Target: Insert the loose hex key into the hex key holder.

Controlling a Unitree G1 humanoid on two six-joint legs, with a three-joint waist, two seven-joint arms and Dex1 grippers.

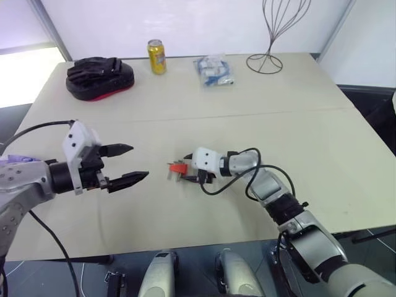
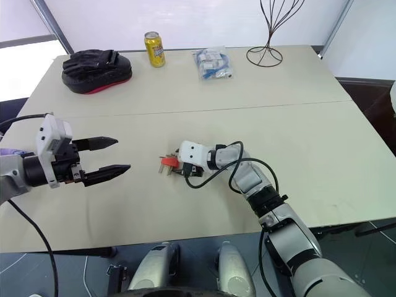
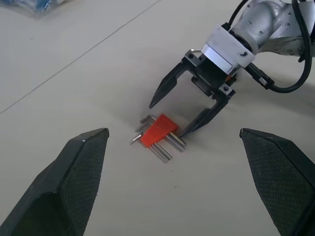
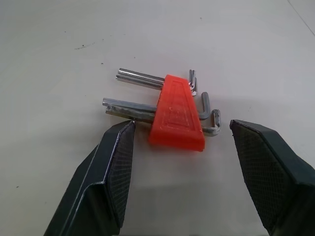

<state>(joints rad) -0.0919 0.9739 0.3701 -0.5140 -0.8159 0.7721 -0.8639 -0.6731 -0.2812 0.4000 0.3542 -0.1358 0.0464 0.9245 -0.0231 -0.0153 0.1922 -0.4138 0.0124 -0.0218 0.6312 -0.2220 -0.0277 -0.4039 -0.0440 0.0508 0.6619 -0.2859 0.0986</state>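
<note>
Two parted fingers of the right gripper [image 4: 179,147] straddle the hex key holder [image 4: 177,114] lying flat on the table [image 1: 185,105], its keys' long axis crossing the jaws, while the left gripper [image 1: 127,164] hangs wide open and empty, well apart; I cannot single out the loose hex key.

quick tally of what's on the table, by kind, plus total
Hex key holder with keys: 1
Yellow can: 1
Black glove pad: 1
Clear plastic bag of small items: 1
Wire stand: 1
Purple item: 1
Total: 6
</note>
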